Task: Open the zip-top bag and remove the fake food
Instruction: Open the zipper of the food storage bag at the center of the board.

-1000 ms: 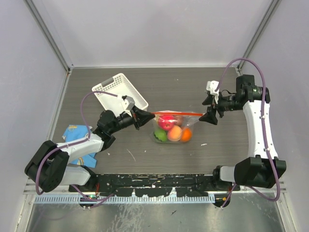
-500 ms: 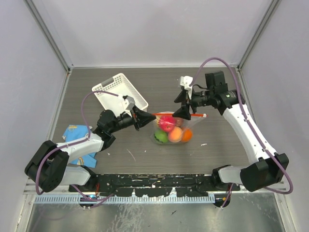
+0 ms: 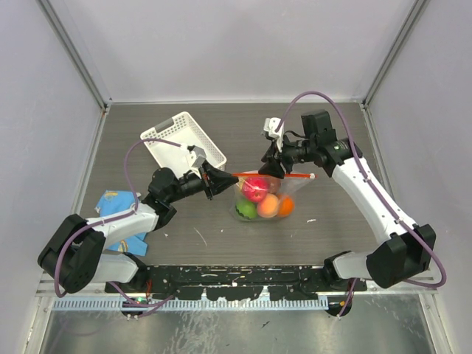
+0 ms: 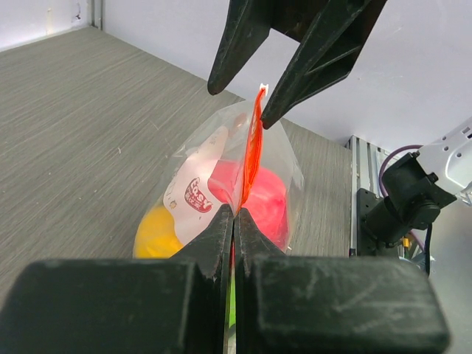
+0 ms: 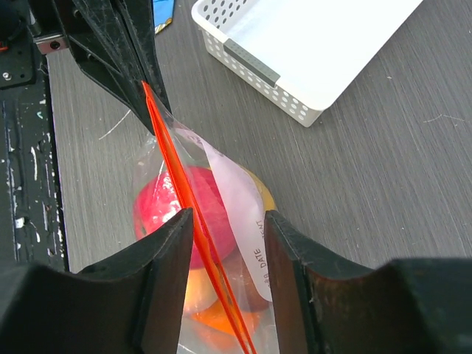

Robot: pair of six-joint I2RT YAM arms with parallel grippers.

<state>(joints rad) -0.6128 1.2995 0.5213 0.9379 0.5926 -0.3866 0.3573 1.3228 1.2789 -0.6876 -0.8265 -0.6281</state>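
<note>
Moved since earlier: only the right arm, swung inward. Left pincer (image 3: 228,176) pinches the red-orange zip strip's (image 4: 251,144) left end. The crinkly clear zip-top bag (image 3: 264,198) hangs mid-tabletop (image 3: 332,133), with the smooth round fake food (image 3: 255,189) inside. Right pincer (image 3: 274,170), jaws spread, straddles the strip, so pulling it open appears imminent.

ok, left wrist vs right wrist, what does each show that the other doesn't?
Left wrist only: the right arm's body and the enclosure wall. Right wrist only: the white basket and a corner of the blue cloth. Both: the zip-top bag, its zip strip, the red-pink fruit, the left gripper shut on one end of the strip, the right gripper open astride it.
</note>
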